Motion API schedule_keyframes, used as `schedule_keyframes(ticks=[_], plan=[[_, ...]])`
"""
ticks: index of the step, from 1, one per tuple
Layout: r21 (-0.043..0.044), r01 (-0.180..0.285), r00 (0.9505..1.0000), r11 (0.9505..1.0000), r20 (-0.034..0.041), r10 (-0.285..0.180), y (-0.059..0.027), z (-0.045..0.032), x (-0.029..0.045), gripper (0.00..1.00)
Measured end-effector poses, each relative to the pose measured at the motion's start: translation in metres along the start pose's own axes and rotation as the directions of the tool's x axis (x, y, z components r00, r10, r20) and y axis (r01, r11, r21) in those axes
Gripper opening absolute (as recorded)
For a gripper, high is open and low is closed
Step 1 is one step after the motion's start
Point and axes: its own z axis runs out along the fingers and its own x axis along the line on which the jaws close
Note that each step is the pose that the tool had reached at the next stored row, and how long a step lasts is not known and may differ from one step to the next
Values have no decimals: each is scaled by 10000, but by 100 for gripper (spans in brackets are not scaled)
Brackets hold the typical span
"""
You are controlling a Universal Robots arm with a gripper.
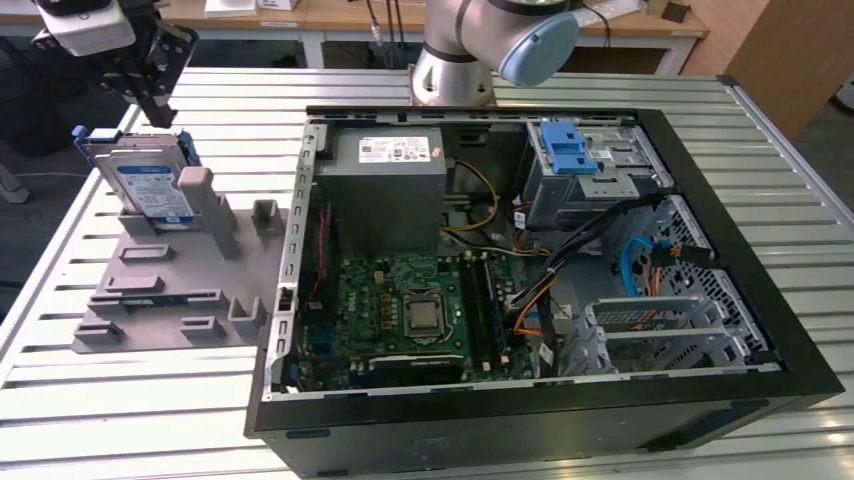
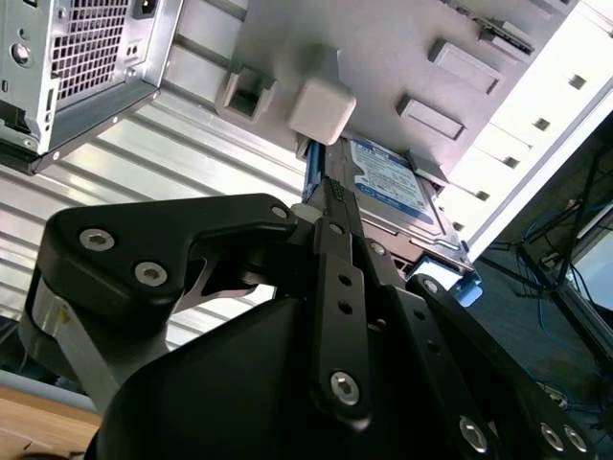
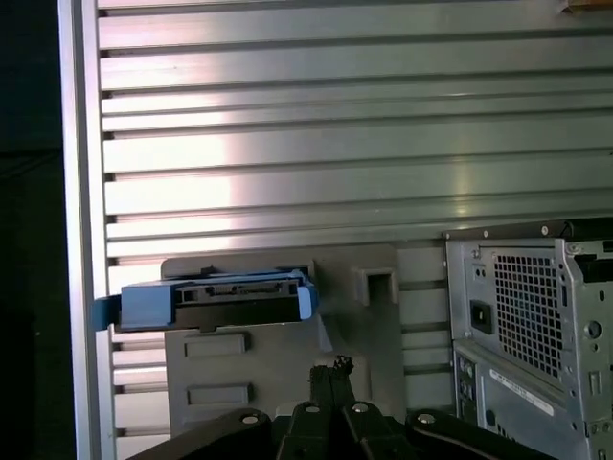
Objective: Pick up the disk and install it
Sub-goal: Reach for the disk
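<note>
The disk (image 1: 144,185) is a silver drive with a white-and-blue label and blue rails. It stands on edge, leaning in a slot at the far end of the grey fixture plate (image 1: 174,290), to the exterior view's left of the open computer case (image 1: 534,250). My gripper (image 1: 156,112) hangs just above the disk's top edge, fingers pressed together with nothing between them. In the second wrist view the shut fingertips (image 2: 330,192) point at the disk (image 2: 393,182). In the first wrist view the disk (image 3: 215,297) lies edge-on beyond the gripper (image 3: 330,369).
Inside the case a metal drive cage with a blue latch (image 1: 567,150) sits at the back, beside a grey power supply (image 1: 387,180). Cables and a motherboard (image 1: 414,310) fill the case floor. The ribbed metal table (image 1: 120,400) ends close to the fixture's left side.
</note>
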Motion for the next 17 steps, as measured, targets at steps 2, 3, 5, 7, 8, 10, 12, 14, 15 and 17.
schedule_keyframes(ticks=[2, 3, 5, 7, 8, 10, 12, 14, 15, 17], plan=[[0, 0, 10000, 10000, -1, 0, 4, 1, 27, 11], [0, 0, 10000, 10000, -1, 0, 6, 2, 41, 11], [0, 0, 10000, 10000, -1, 0, 9, 4, 68, 11], [0, 0, 10000, 10000, -1, 0, 13, 6, 97, 11], [0, 0, 10000, 10000, -1, 0, 14, 7, 111, 11], [0, 0, 10000, 10000, -1, 0, 19, 8, 140, 11], [0, 0, 10000, 10000, 0, 0, 24, 10, 168, 11], [0, -1, 10000, 10000, -1, 1, 32, 12, 194, 11], [0, -1, 10000, 10000, -1, 1, 36, 12, 206, 11], [-1, 0, 10000, 10000, 0, 0, 47, 14, 231, 11]])
